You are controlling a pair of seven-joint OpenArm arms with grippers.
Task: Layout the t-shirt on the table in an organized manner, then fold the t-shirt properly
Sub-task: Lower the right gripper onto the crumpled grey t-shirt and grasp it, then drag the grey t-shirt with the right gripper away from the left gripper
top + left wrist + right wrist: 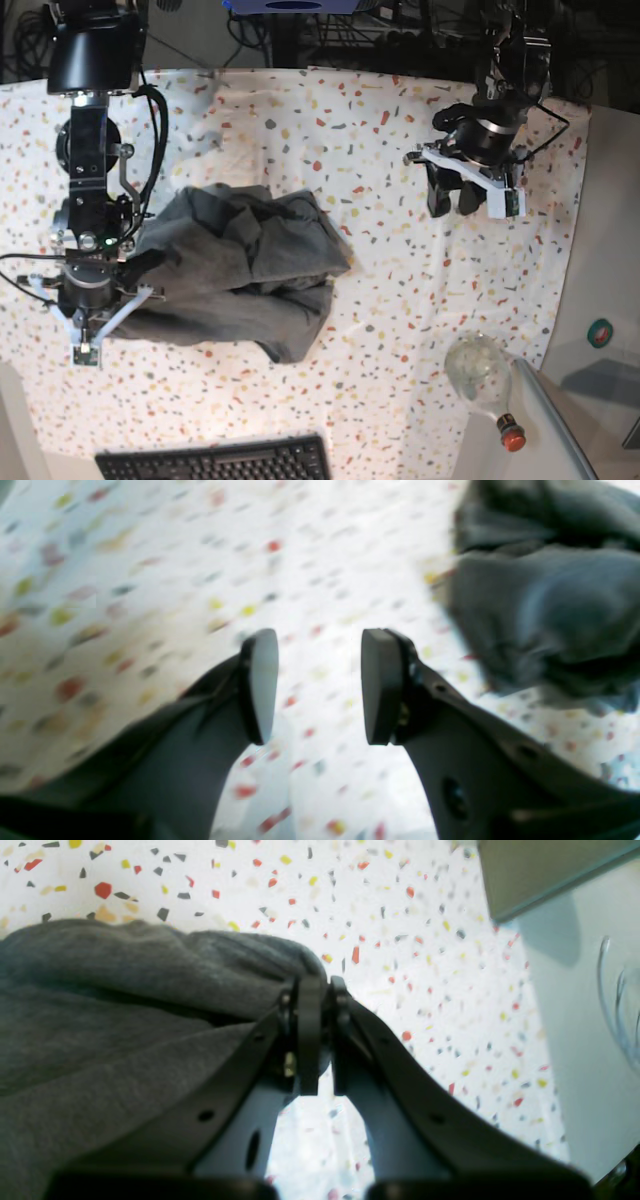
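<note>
Base view shows one heather-grey knit t-shirt (pixel 240 270) lying crumpled in soft folds on the flecked white surface (pixel 400 300), toward the right arm's side. Right gripper (pixel 320 990): jaws pinched closed on the t-shirt's edge. Left gripper (pixel 320 685): jaws parted, holding nothing, apart from the fabric.

Right gripper (pixel 320 1035) raised, jaws pressed together on a pinch of the t-shirt (pixel 100 1015); left gripper (pixel 320 685) raised, jaws apart, holding nothing
</note>
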